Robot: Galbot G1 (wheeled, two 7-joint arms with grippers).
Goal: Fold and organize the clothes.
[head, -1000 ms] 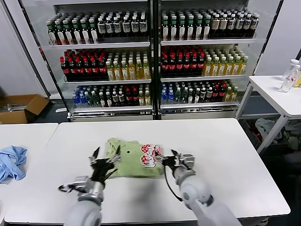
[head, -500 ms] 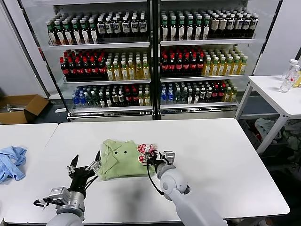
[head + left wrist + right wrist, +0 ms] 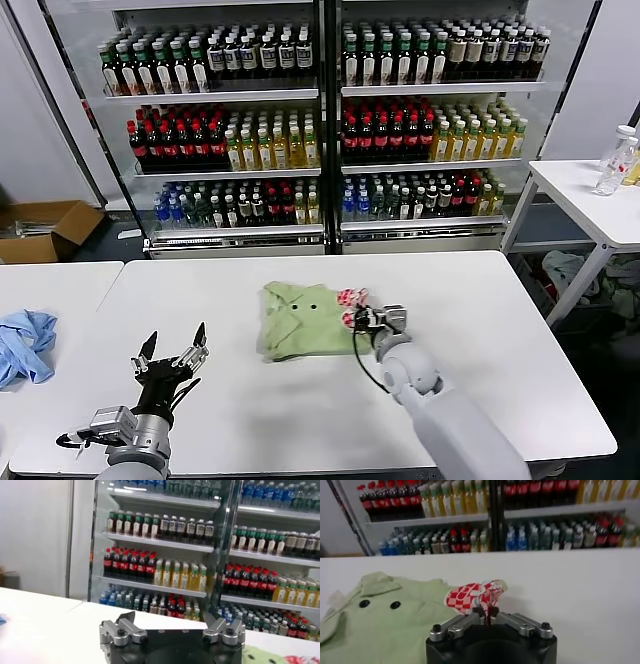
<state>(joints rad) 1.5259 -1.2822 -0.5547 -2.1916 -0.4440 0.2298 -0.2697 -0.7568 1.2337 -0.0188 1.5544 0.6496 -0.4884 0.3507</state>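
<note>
Black metal fingers of the right gripper (image 3: pixel 487 620) are pinched together on the red-and-white printed edge of the light green polo shirt (image 3: pixel 305 320), which lies folded a little right of centre in the head view, on the white table (image 3: pixel 480 330). The shirt spreads away to the picture's left of that gripper, its long axis running side to side, collar and dark buttons toward the far left end. The left gripper (image 3: pixel 168 358) hangs at the lower left of the frame, fingers spread and empty, well apart from the cloth, so the right arm is plainly nearer.
</note>
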